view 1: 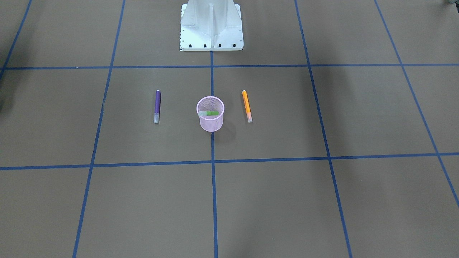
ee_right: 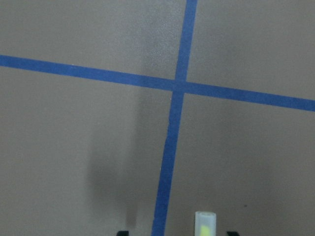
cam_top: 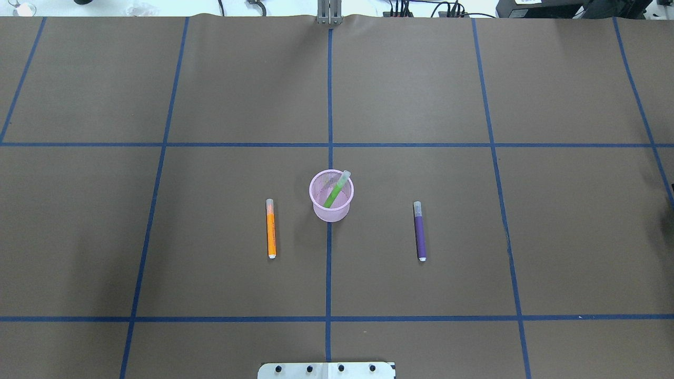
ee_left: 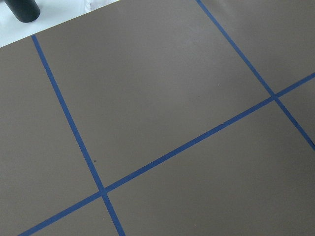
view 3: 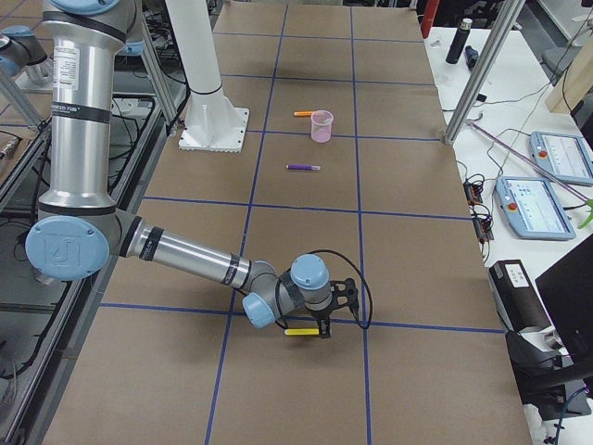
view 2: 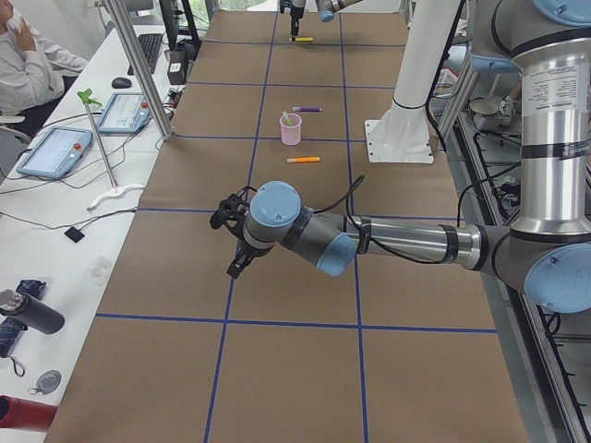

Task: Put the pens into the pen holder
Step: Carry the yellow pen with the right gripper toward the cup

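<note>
Showing only its cap, the yellow pen (ee_right: 205,224) runs off-frame.

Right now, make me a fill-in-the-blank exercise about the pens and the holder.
The leaning pen inside the pen holder is ____.
By the robot's own sides, the orange pen lies to the holder's ____.
The lone pen beside the right hand is ____.
Missing words: green, left, yellow.

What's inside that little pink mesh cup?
A green pen leans inside the pen holder, whitish cap poking above the rim. Nothing else shows; the near wall hides part of its floor.
</note>
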`<action>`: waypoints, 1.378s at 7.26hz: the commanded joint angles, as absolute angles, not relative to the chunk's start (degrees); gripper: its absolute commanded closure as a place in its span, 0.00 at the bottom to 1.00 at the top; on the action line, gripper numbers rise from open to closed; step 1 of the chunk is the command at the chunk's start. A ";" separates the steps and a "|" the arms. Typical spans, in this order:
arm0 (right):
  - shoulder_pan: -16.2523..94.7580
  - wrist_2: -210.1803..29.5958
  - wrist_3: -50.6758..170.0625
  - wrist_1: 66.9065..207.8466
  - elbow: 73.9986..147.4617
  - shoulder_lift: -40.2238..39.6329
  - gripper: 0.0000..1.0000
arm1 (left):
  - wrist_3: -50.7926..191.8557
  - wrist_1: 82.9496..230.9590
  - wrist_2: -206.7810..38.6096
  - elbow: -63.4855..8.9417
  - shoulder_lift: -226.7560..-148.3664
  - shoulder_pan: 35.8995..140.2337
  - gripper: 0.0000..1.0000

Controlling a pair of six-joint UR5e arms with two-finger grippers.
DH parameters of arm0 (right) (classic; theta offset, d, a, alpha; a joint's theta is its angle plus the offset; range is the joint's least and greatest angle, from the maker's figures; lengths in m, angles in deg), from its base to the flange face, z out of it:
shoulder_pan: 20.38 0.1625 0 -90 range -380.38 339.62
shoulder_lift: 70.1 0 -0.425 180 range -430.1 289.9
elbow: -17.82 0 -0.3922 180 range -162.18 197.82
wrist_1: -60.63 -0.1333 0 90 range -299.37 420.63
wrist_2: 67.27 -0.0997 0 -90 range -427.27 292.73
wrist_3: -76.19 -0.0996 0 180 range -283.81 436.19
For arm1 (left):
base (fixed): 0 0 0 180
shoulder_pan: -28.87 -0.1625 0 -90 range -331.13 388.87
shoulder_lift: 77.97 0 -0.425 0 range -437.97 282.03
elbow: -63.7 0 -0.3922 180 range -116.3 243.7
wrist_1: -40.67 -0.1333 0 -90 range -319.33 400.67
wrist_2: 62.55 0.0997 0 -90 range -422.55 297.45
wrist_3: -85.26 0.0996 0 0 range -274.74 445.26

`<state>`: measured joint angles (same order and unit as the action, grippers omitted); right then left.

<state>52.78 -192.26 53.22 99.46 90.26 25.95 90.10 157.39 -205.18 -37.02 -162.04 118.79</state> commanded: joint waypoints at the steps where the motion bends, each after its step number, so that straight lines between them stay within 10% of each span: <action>1: 52.75 -191.46 52.99 96.50 87.87 25.96 0.42 | 90.10 157.39 -205.11 -37.03 -162.08 118.78 0.00; 3: 52.66 -191.46 52.90 96.58 87.78 25.87 0.57 | 90.10 157.39 -205.11 -37.03 -162.08 118.78 0.00; 8: 52.13 -191.72 52.90 96.58 87.17 25.87 0.57 | 90.18 157.39 -205.11 -37.03 -162.08 118.78 0.00; 10: 51.87 -191.72 52.90 96.58 87.08 25.87 0.98 | 90.10 157.39 -205.11 -37.03 -161.99 118.78 0.00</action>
<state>52.02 -191.71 52.90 96.58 87.13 25.92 90.16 157.39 -205.11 -37.02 -162.03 118.78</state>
